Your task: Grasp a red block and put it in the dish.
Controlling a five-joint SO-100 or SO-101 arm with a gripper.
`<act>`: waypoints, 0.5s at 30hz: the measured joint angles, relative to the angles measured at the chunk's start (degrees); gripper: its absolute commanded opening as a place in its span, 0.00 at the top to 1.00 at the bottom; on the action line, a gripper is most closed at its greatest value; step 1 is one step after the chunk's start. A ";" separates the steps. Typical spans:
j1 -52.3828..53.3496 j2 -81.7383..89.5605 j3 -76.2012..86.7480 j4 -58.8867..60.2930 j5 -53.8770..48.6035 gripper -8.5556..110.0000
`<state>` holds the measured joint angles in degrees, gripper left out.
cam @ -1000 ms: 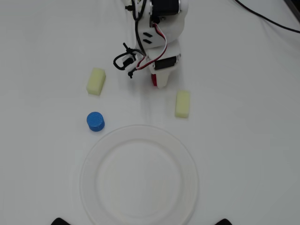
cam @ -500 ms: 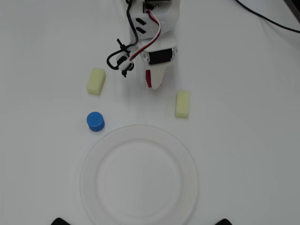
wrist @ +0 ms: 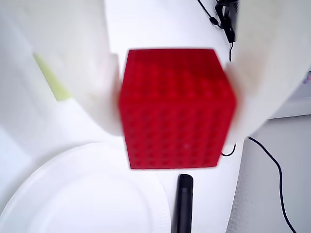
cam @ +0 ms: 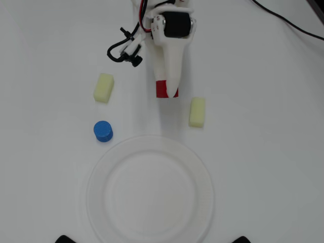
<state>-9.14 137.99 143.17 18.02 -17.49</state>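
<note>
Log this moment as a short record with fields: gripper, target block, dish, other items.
gripper: white two-finger gripper, fingers against both sides of the block in the wrist view
target block: small bright red studded cube, between the fingers, outside the dish
dish: large round white ribbed plate, nothing in it
other items: two pale yellow oblong blocks either side of the gripper in the overhead view; blue round cylinder near the plate's rim

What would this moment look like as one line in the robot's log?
gripper: shut on red block | dish: empty | stage: block gripped, not yet over dish
</note>
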 measured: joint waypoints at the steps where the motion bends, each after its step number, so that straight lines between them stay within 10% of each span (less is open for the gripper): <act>1: 0.35 -2.46 -1.14 -1.14 -0.09 0.93; 15: 4.75 -48.43 -36.56 -1.76 1.85 0.93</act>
<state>-4.39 89.56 106.61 16.26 -15.64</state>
